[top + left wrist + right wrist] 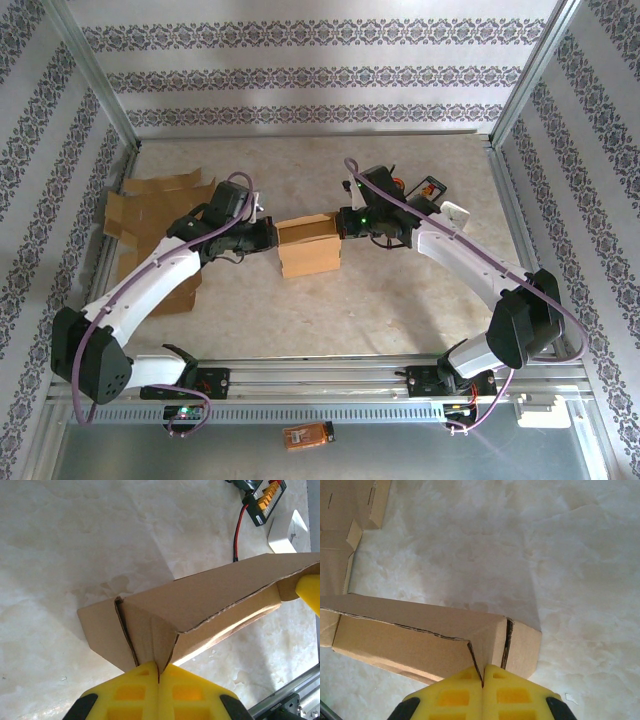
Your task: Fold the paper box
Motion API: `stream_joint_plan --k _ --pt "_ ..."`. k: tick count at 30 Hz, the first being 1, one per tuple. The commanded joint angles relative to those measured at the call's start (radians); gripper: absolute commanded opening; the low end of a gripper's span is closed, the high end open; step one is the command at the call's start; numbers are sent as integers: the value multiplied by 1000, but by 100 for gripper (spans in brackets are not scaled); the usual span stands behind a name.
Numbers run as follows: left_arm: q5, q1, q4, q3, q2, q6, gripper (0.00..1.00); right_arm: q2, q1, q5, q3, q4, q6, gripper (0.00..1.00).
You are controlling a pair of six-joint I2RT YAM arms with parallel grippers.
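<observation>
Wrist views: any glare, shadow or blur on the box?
Left wrist: box sharp, bright glow under its lower edge, soft shadow on the table behind it. Right wrist: box sharp, similar shadow, no glare.

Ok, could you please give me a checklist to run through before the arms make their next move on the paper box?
1. Left gripper shut on one end wall of the paper box: ok.
2. Right gripper shut on the opposite end wall: ok.
3. Box open side up, between the two arms: ok.
4. Box bottom resting flat on the table: cannot tell.
5. Spare flat cardboard lying apart from the box: ok.
</observation>
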Motion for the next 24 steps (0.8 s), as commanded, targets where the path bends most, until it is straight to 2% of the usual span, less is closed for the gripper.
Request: stream_joint_plan --k 1,7,10,13,19,24 --pt "-32 5 -49 -54 -13 10 0 2 29 5 -44 -63 -21 0" --pt "-37 5 -30 -111 -29 -3 0 18 48 -4 -67 -64 -23 1" --pt "-49 5 -27 -101 -56 0 9 3 50 -15 -52 -69 -19 6" --pt "-66 4 -35 -77 -82 11 20 -26 49 -27 -25 -64 -13 16" --pt "-68 4 -40 -54 -118 21 31 -73 45 -22 12 -73 -23 29" --pt "-62 5 -17 -52 -158 12 38 -117 41 -16 32 -76 -22 35"
